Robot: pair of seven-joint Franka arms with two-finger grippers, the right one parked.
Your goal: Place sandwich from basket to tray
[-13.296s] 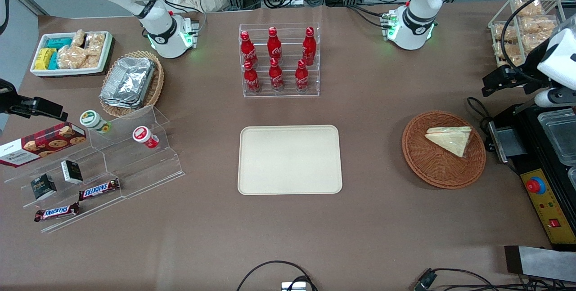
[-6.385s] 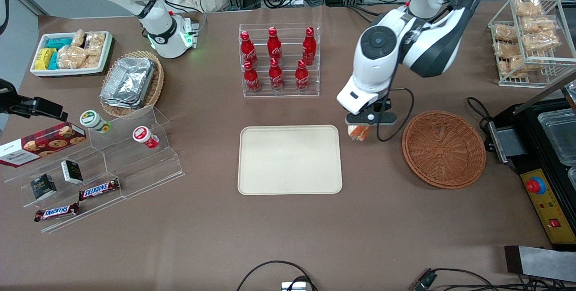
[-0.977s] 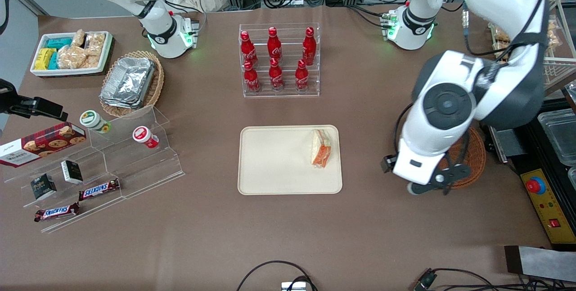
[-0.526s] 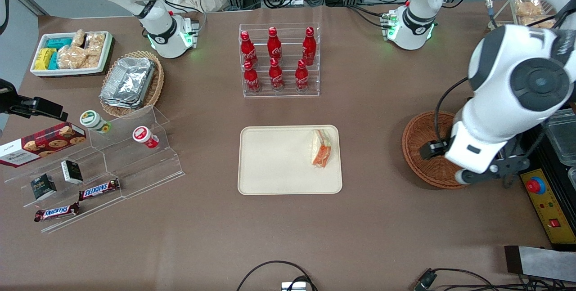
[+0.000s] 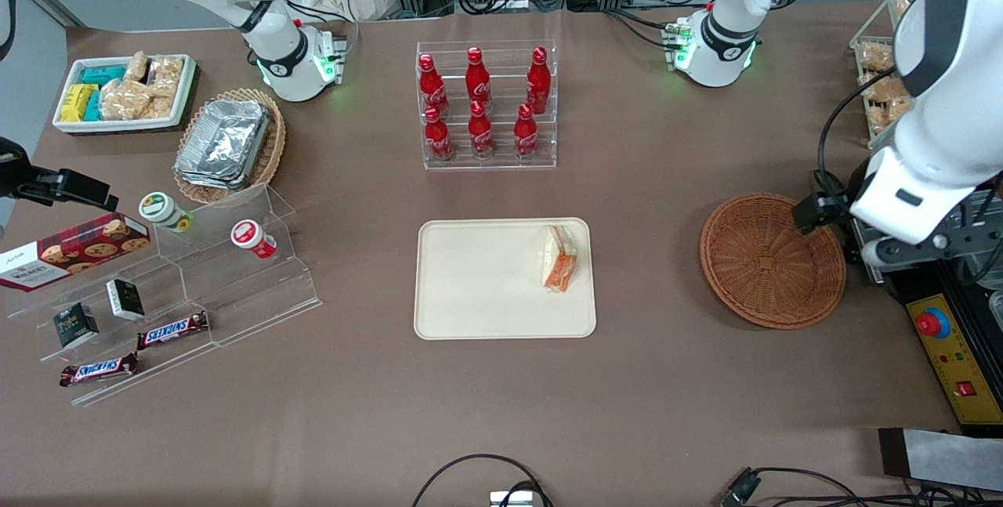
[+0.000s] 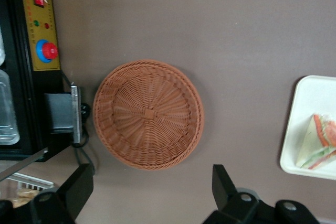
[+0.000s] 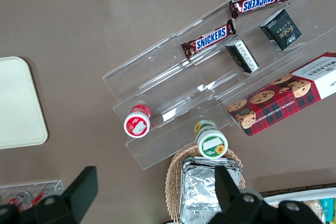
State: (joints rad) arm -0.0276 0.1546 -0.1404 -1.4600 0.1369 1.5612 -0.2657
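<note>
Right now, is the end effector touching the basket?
Apart. The left wrist view shows the open end effector hanging high above the empty basket, clear table showing around it. The sandwich lies on the tray.

cola bottles (image 5: 479, 103) in rack, Snickers bars (image 5: 172, 329), cookie box (image 5: 72, 248)

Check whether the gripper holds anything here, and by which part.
Nothing is held. The gripper is open above the empty basket, toward the working arm's end of the table; the sandwich lies on the tray.
</note>
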